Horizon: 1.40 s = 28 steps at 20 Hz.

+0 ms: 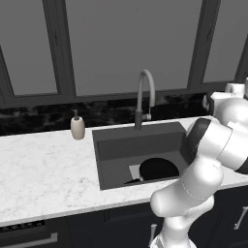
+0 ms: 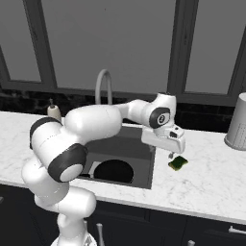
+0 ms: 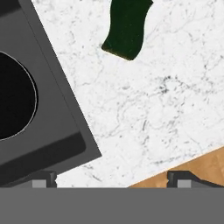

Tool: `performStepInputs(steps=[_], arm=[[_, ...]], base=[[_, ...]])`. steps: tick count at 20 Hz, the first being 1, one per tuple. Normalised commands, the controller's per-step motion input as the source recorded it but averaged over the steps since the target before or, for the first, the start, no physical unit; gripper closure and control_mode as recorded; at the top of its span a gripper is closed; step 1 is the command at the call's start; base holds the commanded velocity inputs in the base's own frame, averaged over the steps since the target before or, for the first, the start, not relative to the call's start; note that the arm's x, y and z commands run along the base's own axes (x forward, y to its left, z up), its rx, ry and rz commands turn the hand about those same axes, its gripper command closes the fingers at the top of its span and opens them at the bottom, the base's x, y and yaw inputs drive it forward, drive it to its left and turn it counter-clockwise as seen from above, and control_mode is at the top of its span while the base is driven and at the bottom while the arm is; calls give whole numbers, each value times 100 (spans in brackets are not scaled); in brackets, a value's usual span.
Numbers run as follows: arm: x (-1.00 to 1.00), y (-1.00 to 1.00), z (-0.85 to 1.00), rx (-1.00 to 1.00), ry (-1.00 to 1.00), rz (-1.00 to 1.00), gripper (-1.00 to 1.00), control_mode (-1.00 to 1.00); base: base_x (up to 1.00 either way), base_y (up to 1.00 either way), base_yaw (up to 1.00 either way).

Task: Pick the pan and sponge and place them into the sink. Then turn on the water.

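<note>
The white arm [image 2: 91, 129] reaches from the base across the sink's right corner, and the jaws hang over the white marble desk [image 2: 206, 178] just right of the basin. In the hand view their two dark tips stand wide apart at the bottom corners, with nothing between them but bare marble and the desk's front edge. The gripper [image 2: 171, 154] points down (its tips barely show in the right base view), just above and beside the sponge.

The sponge [image 2: 178, 163] lies flat on the desk, just right of the sink's rim, green face up with a yellow edge showing; in the hand view it sits near the top, apart from the jaws.

The pan [image 1: 158, 168] rests on the bottom of the sink [image 1: 114, 145], toward its right side, partly covering the lighter grey square. Beyond the basin the grey gooseneck faucet [image 1: 144, 97] arches over it. A cream soap dispenser [image 1: 77, 127] stands at the sink's far left corner, against the dark backsplash, and a pale ribbed canister [image 2: 237, 124] stands at the desk's far right.
</note>
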Motion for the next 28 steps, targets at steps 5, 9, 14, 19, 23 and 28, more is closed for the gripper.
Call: performStepInputs(steps=[5, 9, 14, 19, 23, 28], arm=[[8, -6, -1, 0, 2, 0, -100, -100], [4, 0, -9, 0, 0, 0, -100, -100], [24, -6, -15, 7, -13, 0, -100, -100], [37, 0, -21, 2, -12, 0, -100, -100], [31, -11, -8, 0, -1, -8, -100, -100], [37, -12, -6, 0, 1, -20, -100, -100]], base=[[0, 0, 0], [0, 0, 0], [0, 0, 0], [0, 0, 0], [0, 0, 0], [0, 0, 0]])
